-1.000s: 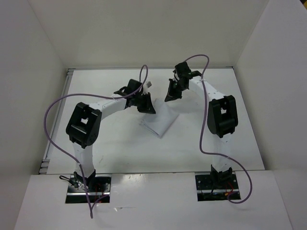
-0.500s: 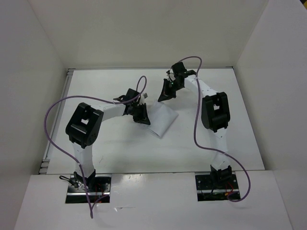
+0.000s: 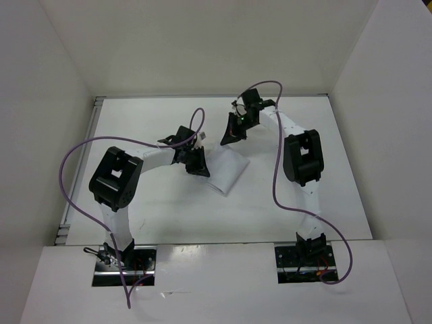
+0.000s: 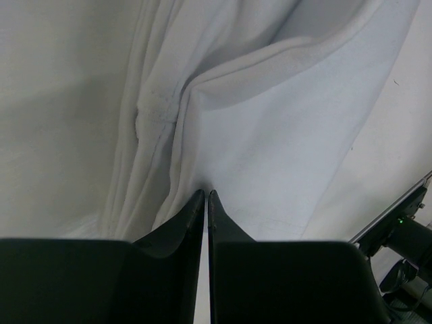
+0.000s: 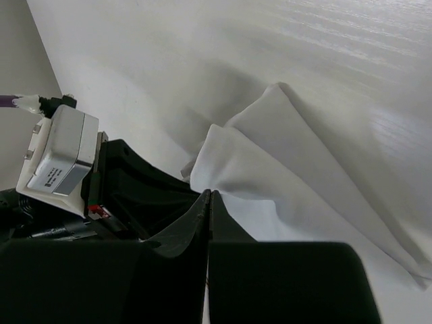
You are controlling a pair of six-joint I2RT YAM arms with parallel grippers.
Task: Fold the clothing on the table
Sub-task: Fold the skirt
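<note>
1. White wall panels (image 3: 202, 47) close in the table (image 3: 155, 209), a matte white top with a thin grey rim
2. The clothing (image 3: 228, 170) lies near the table's middle, folded into a fairly flat, slanted packet
3. The left gripper (image 4: 206, 196) is nearly pressed together, pinching the clothing where its folds bunch at the left edge
4. The right gripper (image 5: 209, 194) is pressed fully together at the clothing's far corner; whether it grips fabric cannot be told
</note>
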